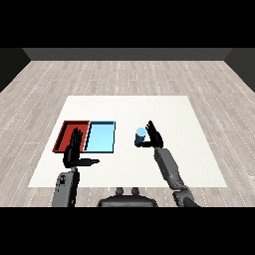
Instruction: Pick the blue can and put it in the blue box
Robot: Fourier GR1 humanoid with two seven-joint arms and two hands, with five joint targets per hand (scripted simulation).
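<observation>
Overhead, white table (189, 149) on grey plank floor (124, 74); right hand (152, 136) open beside blue can (140, 135).

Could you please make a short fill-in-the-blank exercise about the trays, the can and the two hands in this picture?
1. The blue can is at the robot's ____ hand.
2. The light blue tray lies directly beside the ____ tray.
3. The left hand has straight fingers and holds ____.
4. The can is outside both trays, on the white ____.

Missing words: right; red; nothing; table
</observation>
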